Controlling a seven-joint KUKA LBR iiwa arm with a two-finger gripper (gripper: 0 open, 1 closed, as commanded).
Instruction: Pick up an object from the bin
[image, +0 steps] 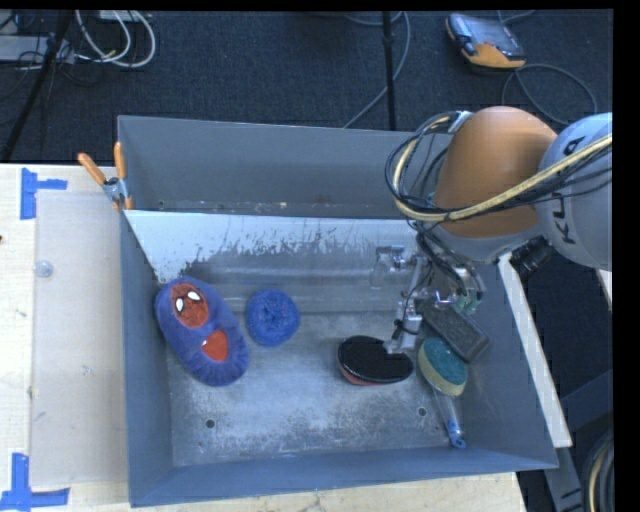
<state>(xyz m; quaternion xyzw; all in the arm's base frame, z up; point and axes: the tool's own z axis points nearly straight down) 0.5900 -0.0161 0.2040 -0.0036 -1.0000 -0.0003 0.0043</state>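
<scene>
Orange cover (490, 170) on the wrist, arm reaching in from the right. Gripper (405, 335) points down into the grey metal bin (300, 190), low over the right half of the floor. Its tip is at the right edge of a black oval disc (372, 358) with a reddish underside; contact unclear. Gripper released or clenched: can't tell. Round teal pad (443, 366) just right of the disc. Left half: blue plush slipper (200, 335) with red patches, blue fuzzy ball (272, 316) just beside it.
</scene>
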